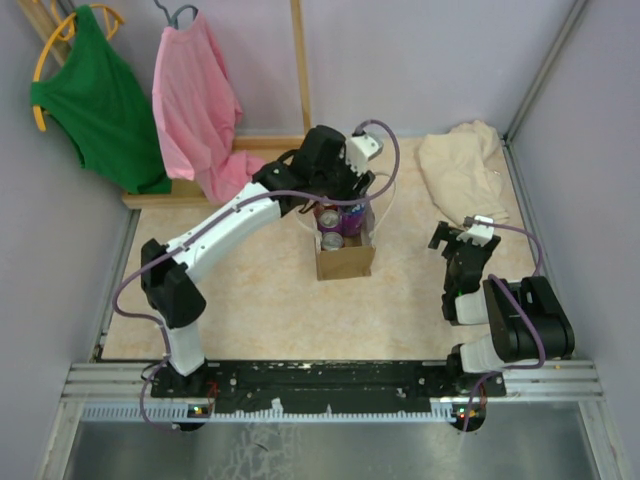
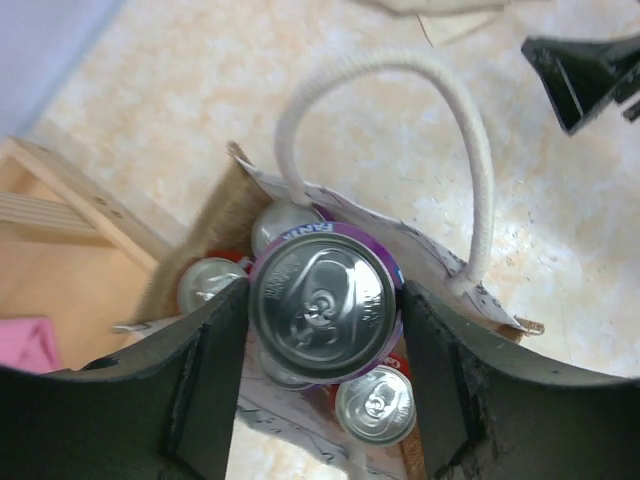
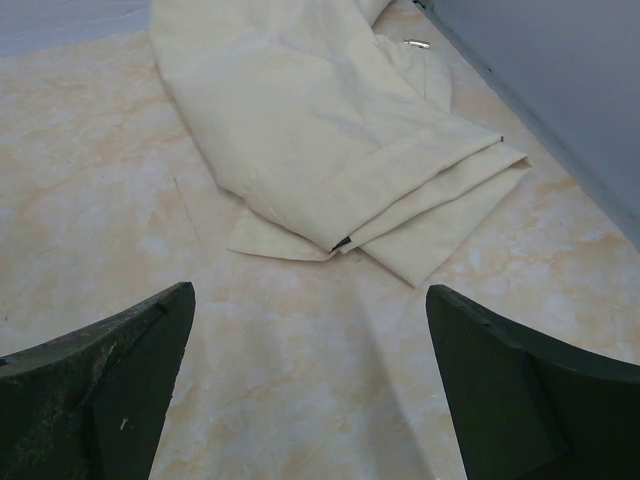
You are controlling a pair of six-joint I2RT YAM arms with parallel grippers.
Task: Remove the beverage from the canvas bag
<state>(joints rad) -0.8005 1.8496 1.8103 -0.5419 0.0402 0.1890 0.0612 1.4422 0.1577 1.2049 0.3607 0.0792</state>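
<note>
The tan canvas bag (image 1: 346,262) stands mid-table with its mouth open and a white rope handle (image 2: 472,150) arching over it. My left gripper (image 1: 343,208) reaches down into the bag's mouth and is shut on a purple beverage can (image 2: 322,305), with one dark finger pressed on each side of the can's rim. In the top view the purple can (image 1: 334,217) shows at the bag's top. More silver-topped cans (image 2: 375,405) sit lower in the bag (image 2: 214,228). My right gripper (image 1: 455,240) hangs open over bare table, well right of the bag, with nothing between its fingers (image 3: 120,370).
A folded cream cloth (image 1: 462,170) lies at the back right, just beyond the right gripper (image 3: 310,295). A green shirt (image 1: 100,100) and a pink shirt (image 1: 195,100) hang at the back left above a wooden frame (image 1: 190,192). Purple walls close both sides.
</note>
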